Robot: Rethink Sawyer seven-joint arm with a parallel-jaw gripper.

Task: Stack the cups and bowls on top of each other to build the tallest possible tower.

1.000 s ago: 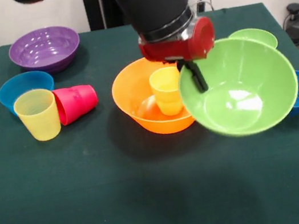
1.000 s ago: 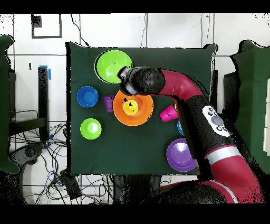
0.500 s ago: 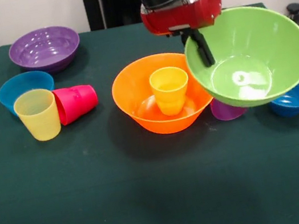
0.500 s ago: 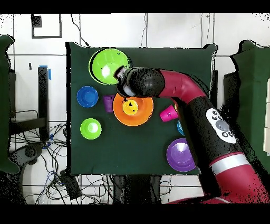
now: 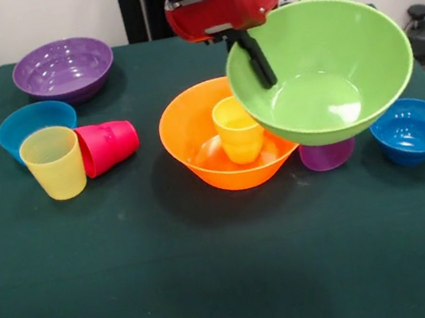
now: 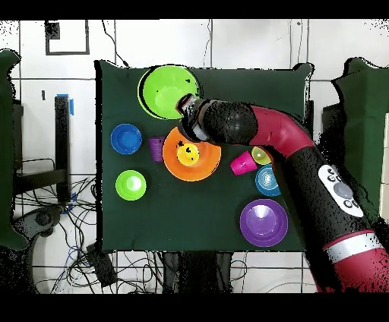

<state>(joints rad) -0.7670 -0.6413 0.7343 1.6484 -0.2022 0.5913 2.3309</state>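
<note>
On the desk's [image 5: 219, 289] left sit the spare bowls and cups; at centre, the large orange bowl [image 5: 193, 142] holds a yellow-orange cup [image 5: 236, 130] (upright). Just right and above it, the fingers [image 5: 254, 57] pinch the large green bowl's [image 5: 329, 72] left rim, bowl aloft, overlapping the orange bowl's right edge.

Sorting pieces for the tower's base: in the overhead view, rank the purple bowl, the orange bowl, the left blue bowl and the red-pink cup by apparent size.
1. Orange bowl, partly under the arm.
2. Purple bowl, close to it, so this order is unsure.
3. Blue bowl.
4. Red-pink cup.
</note>
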